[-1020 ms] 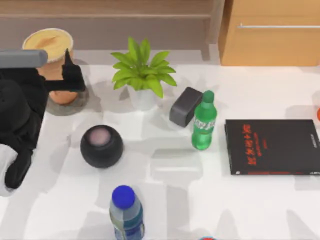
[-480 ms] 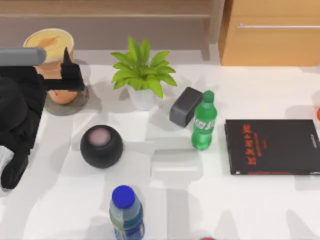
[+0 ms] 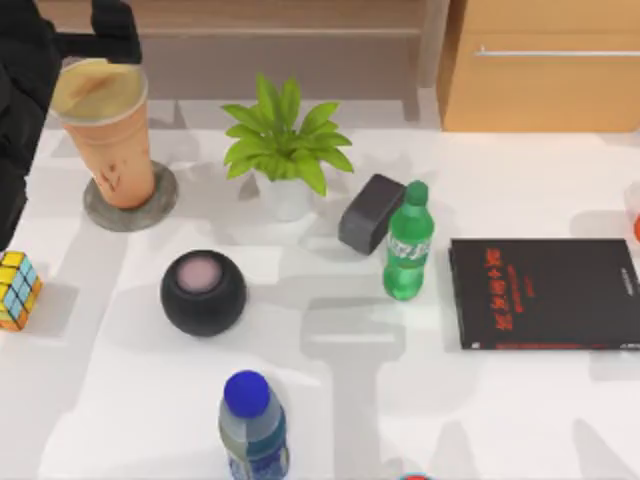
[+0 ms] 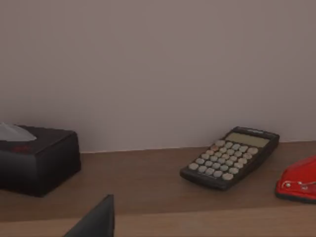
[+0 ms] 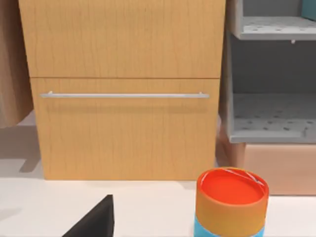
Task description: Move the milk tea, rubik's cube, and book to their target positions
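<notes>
- The milk tea [image 3: 107,135] stands upright on a round grey coaster [image 3: 160,197], just below the left gripper [image 3: 108,30] at the top view's upper-left corner; that part of the task looks done.
- The gripper is clear of the cup and holds nothing; whether its fingers are parted I cannot tell.
- The rubik's cube [image 3: 17,289] sits at the table's left edge, well below that gripper, apparently untouched.
- No light-blue book is visible; a thin black book [image 3: 545,292] lies far to the right.
- My judgement: cube and book remain.
- Right arm: parked facing a wooden drawer [image 5: 123,89].
</notes>
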`<move>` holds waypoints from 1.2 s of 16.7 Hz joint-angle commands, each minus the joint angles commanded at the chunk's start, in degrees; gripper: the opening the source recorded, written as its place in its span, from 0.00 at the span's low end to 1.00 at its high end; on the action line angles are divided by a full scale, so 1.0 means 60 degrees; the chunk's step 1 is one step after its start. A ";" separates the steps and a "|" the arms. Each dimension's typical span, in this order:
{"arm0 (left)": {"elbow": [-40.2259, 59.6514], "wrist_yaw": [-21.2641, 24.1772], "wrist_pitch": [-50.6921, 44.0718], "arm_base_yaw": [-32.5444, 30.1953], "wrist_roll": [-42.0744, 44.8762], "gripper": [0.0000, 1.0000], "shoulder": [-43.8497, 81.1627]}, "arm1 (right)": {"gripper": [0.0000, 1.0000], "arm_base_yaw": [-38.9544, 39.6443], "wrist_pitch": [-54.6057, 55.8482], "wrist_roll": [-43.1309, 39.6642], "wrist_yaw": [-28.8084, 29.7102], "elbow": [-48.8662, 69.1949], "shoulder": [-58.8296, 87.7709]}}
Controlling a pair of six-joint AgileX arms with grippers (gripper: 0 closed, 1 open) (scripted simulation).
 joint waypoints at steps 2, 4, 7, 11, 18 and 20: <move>0.1083 0.0400 -0.1167 0.0369 0.0254 1.00 -0.0198 | 1.00 0.0000 0.0000 0.0000 0.0000 0.0000 0.0000; 0.2173 0.0778 -0.2527 0.0756 0.0519 1.00 -0.0381 | 1.00 0.0000 0.0000 0.0000 0.0000 0.0000 0.0000; 0.3689 0.1227 -0.4929 0.1331 0.0917 1.00 -0.0570 | 1.00 0.0000 0.0000 0.0000 0.0000 0.0000 0.0000; 0.5239 0.1493 -0.8716 0.1998 0.1388 1.00 -0.0552 | 1.00 0.0000 0.0000 0.0000 0.0000 0.0000 0.0000; 0.6264 0.1164 -1.5624 0.2489 0.1875 1.00 0.0242 | 1.00 0.0000 0.0000 0.0000 0.0000 0.0000 0.0000; 0.6260 0.0992 -1.7380 0.2458 0.1936 1.00 0.0546 | 1.00 0.0000 0.0000 0.0000 0.0000 0.0000 0.0000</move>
